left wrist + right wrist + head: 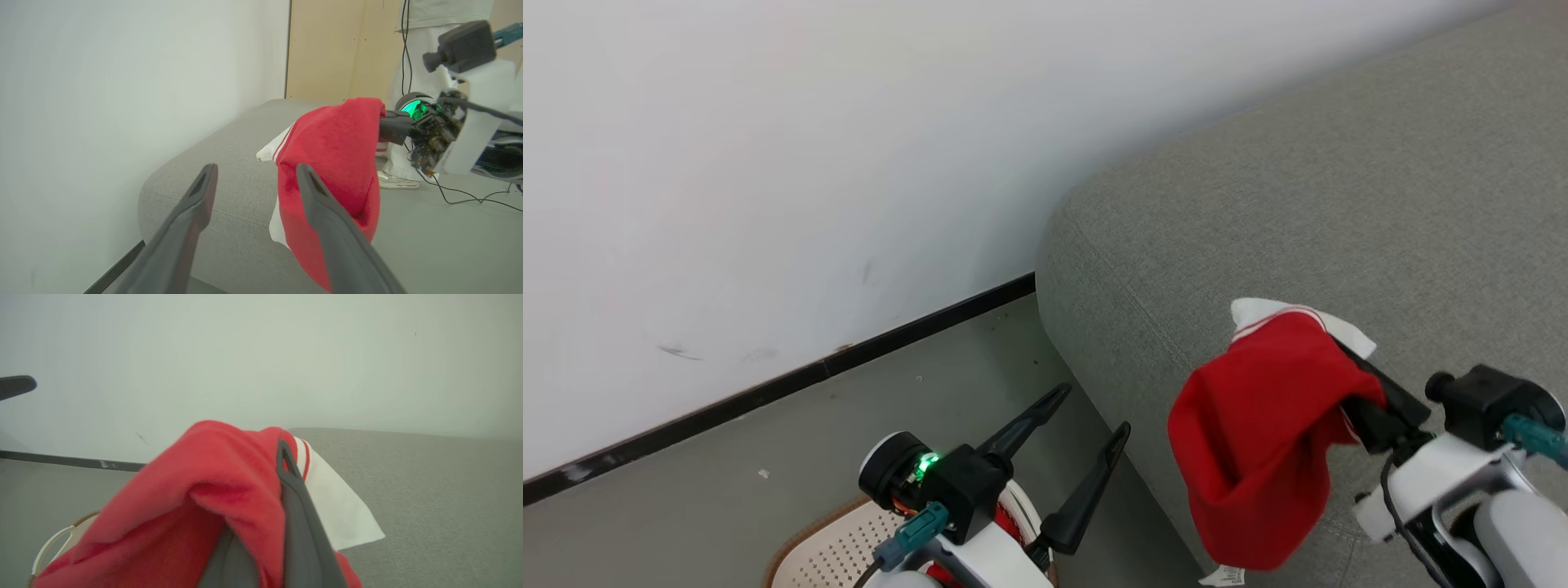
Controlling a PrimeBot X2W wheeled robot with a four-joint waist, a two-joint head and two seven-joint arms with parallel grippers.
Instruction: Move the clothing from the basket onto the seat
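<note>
A red piece of clothing (pixel 1258 449) with a white panel and stripe trim hangs draped from my right gripper (pixel 1347 359), which is shut on it, above the front corner of the grey seat (pixel 1339 180). In the right wrist view the clothing (pixel 204 477) covers most of the right gripper (pixel 282 451), over the seat (pixel 429 477). My left gripper (pixel 1094 407) stands open and empty above the cream basket (pixel 833 547), left of the seat. From the left wrist I see the left gripper (pixel 255 171) apart from the clothing (pixel 331 155), which hangs from the right gripper (pixel 388 126).
A white wall (pixel 768 163) with a black skirting strip (pixel 915 327) runs behind the basket and seat. A person's shoe (pixel 396 181) and white trouser leg (pixel 416 61) stand beyond the seat, by a wooden panel (pixel 327 49). A cable (pixel 470 198) trails on the grey floor.
</note>
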